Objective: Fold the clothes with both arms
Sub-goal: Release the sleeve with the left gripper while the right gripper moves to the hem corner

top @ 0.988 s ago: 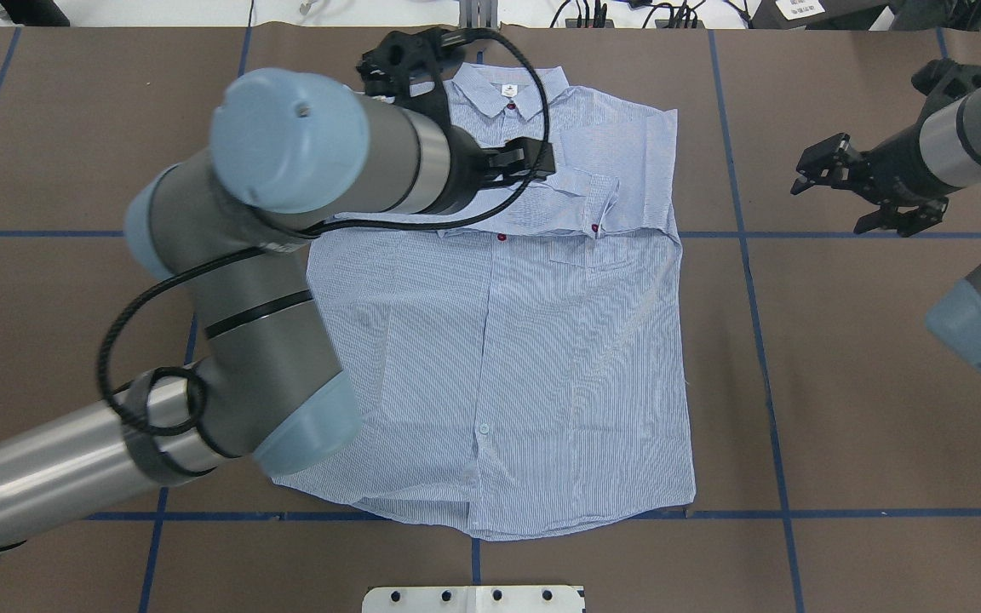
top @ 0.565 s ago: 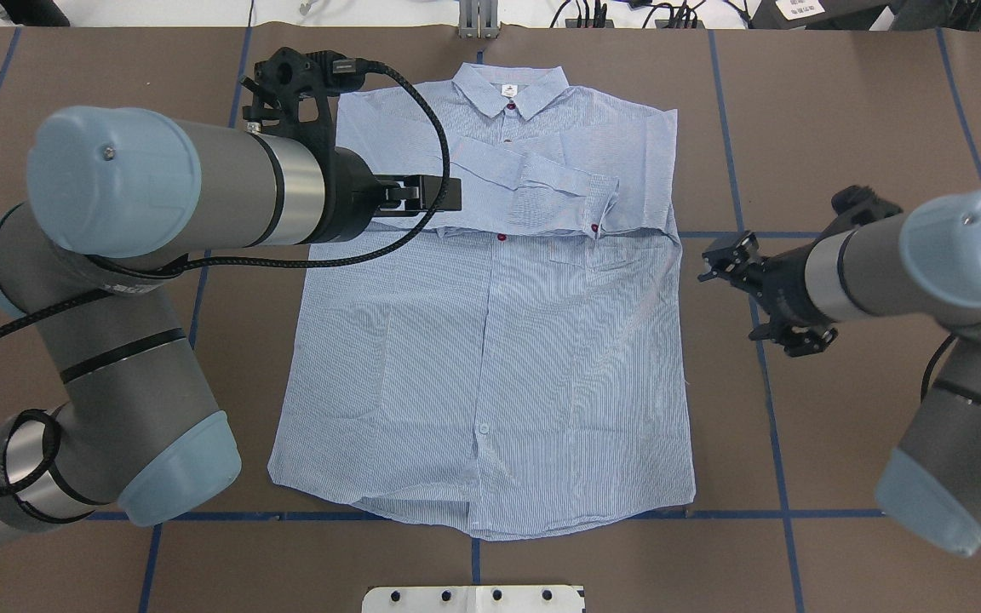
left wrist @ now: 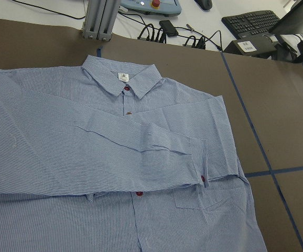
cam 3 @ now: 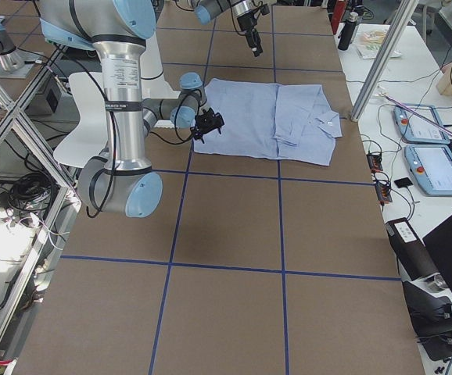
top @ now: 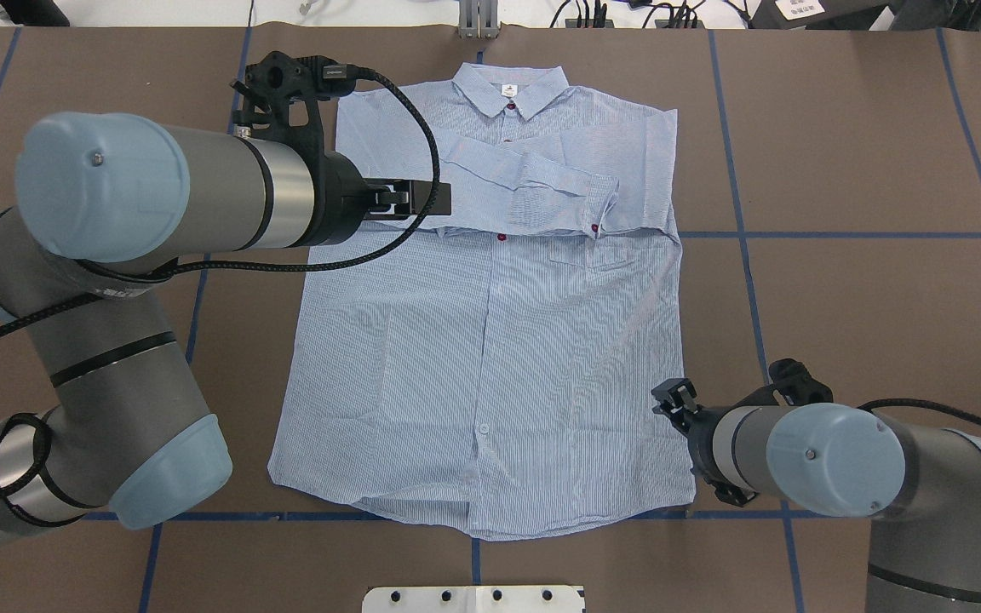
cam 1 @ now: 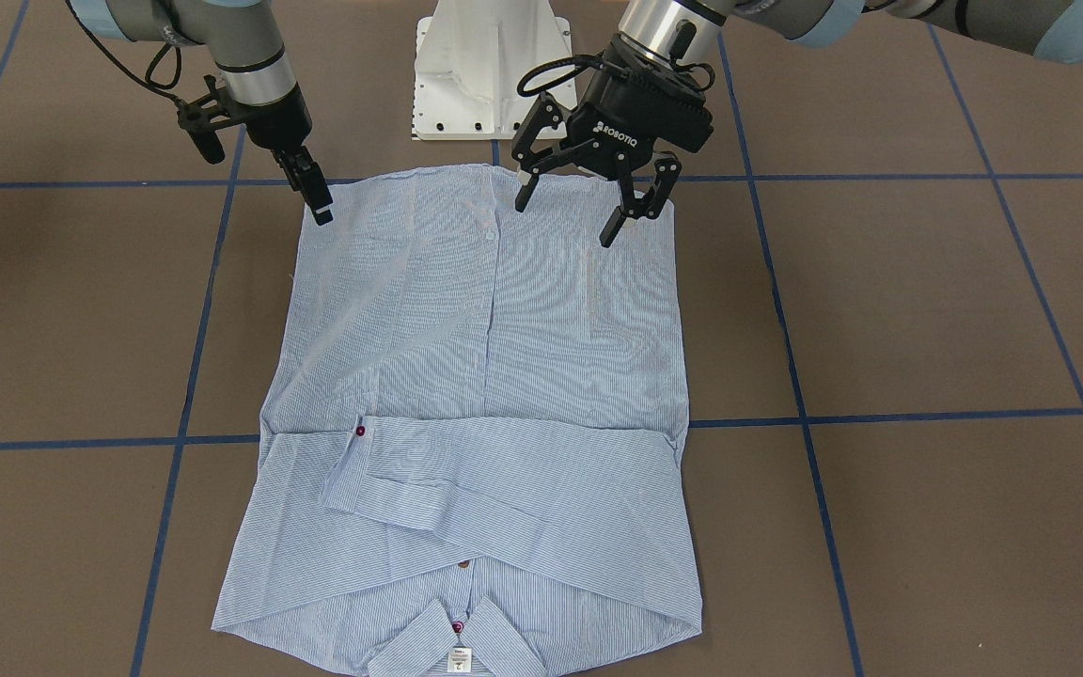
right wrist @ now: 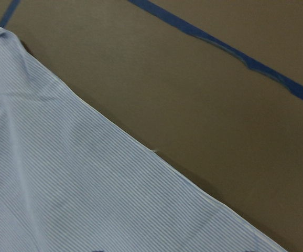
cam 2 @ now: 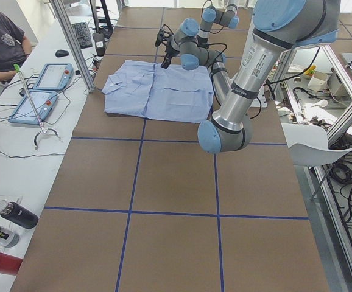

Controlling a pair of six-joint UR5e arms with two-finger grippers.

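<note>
One shirt (top: 490, 358) under right end effector (cam 3: 207, 125)

The overhead and front-facing cameras look steeply down on the whole striped shirt (top: 499, 358) from opposite sides, both side cameras view it from afar, both wrist cameras from close.

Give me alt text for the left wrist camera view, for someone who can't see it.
A light blue striped shirt lies front up on a brown table, collar at the top, one sleeve folded across the chest, cuff near the chest pocket. Red buttons dot the front; a keyboard sits beyond the table.
</note>
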